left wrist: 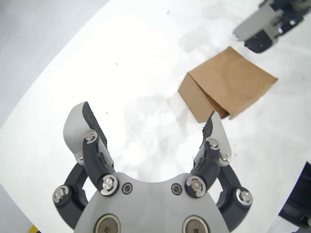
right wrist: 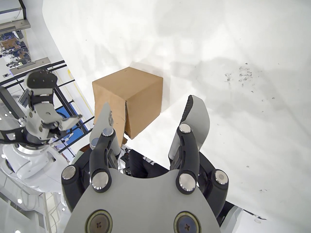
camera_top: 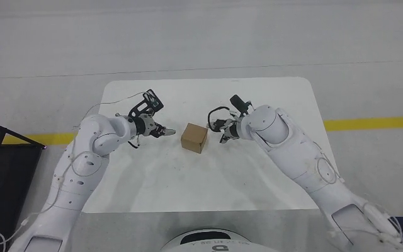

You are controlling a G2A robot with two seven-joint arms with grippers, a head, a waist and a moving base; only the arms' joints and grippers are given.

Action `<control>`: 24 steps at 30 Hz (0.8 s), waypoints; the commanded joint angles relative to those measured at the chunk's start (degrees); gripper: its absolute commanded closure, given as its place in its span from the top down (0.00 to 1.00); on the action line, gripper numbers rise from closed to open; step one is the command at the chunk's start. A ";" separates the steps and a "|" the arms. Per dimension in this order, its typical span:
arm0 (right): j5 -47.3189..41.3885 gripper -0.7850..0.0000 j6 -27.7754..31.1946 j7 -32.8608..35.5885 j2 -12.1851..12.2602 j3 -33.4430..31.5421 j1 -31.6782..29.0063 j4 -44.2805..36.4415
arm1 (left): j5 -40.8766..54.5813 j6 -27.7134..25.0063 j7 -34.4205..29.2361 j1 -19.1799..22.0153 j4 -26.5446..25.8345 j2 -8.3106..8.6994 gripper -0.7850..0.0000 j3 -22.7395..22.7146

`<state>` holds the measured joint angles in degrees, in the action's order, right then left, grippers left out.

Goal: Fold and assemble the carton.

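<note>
The brown carton (camera_top: pixel 194 137) stood near the middle of the white table (camera_top: pixel 252 176), turned a little askew to the table's edges and already folded into a box shape. The side facing the left gripper (left wrist: pixel 149 110) showed overlapping flaps, with a dark gap where one of them sat slightly loose. The side facing the right gripper (right wrist: pixel 148 101) showed an upright seam that was not quite closed at its lower end. The two grippers flanked the carton, the left one toward the table's left edge and the right one toward its right edge, both low over the tabletop and pointing at the carton. The left gripper's fingers were spread wide with nothing between them. One fingertip (left wrist: pixel 213 120) lay just beside the carton's near corner, though whether it touched the cardboard was hard to tell. The right gripper was likewise spread wide and held nothing. From above it sat just beside the carton's side, apparently a little apart from it.
</note>
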<state>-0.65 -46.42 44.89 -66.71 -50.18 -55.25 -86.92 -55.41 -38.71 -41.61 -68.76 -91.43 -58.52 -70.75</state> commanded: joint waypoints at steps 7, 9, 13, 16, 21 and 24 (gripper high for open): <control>-3.39 0.66 1.05 -0.21 -1.39 2.02 3.12 5.13 | 3.85 -2.02 -4.55 -3.17 -2.99 0.73 1.00 -0.04; -3.72 0.65 1.22 -0.25 -1.63 2.52 3.55 5.76 | 4.27 -1.58 -4.82 -2.92 -2.94 0.68 1.00 0.71; -3.68 0.67 1.35 0.18 -2.03 3.81 4.44 6.69 | 3.28 0.15 -4.66 -1.94 -2.30 0.47 1.00 2.34; -3.50 0.67 1.45 0.51 -2.26 4.61 5.08 7.25 | 2.18 1.59 -3.99 -1.29 -1.74 0.21 1.00 3.96; -3.51 0.67 1.62 1.02 -2.49 5.28 5.67 8.02 | 2.91 3.08 -3.08 -0.30 -0.87 -0.15 1.00 5.71; -3.51 0.65 1.73 1.38 -2.57 5.57 5.95 8.52 | 2.62 3.85 -2.64 0.27 -0.31 -0.22 1.00 6.05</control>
<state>-4.16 -44.73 46.13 -69.25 -44.73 -49.40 -78.58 -52.65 -35.14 -44.45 -68.67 -91.97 -58.72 -64.79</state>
